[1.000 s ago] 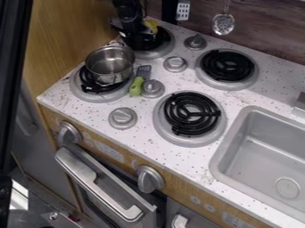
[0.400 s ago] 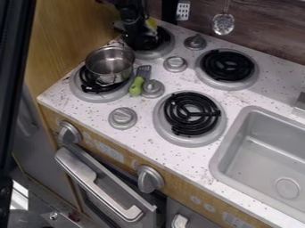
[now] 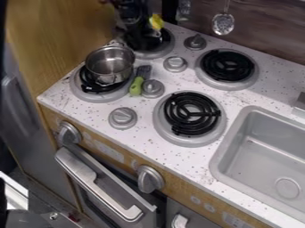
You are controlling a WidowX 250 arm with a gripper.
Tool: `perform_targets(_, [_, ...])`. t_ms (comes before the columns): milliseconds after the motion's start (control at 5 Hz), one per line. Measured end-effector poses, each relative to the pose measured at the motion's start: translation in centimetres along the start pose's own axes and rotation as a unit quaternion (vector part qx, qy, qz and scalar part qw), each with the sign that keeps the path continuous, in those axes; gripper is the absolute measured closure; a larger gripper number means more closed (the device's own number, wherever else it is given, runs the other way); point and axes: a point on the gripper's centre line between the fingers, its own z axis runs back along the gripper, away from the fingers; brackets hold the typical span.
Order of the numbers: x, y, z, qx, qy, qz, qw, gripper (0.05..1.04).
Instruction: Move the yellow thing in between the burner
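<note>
The black gripper (image 3: 138, 32) hangs over the back left burner (image 3: 154, 51), at the top left of the stove. A small yellow thing (image 3: 156, 21) shows against the gripper's right side, near that burner's back edge; its other side is hidden by the dark gripper. Whether it is held cannot be made out. The other burners are the front left one (image 3: 84, 90), the back right one (image 3: 227, 65) and the front right one (image 3: 191, 114).
A metal pot (image 3: 109, 63) stands on the front left burner, with a green-handled utensil (image 3: 138, 83) right beside it. Grey knobs (image 3: 175, 64) rise between the burners. The sink (image 3: 262, 156) lies at the right.
The gripper has shifted slightly to the right. The yellow thing, partly covered by the gripper half a second ago, shows more fully and sits a little higher and further right than a second ago.
</note>
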Motion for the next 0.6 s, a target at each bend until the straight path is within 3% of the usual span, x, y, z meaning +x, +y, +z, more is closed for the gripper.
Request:
perform_targets(200, [-2.7,-2.5,2.9,-0.023,0.006,-0.035,0.9991,1.007])
perform_targets(400, [-5.9,-5.2,3.8,-0.037,0.034,-0.079,0.9956,1.007])
perform_targets(600, [-6.5,-7.3,3.5,-0.045,0.044,-0.113,0.9916,1.007])
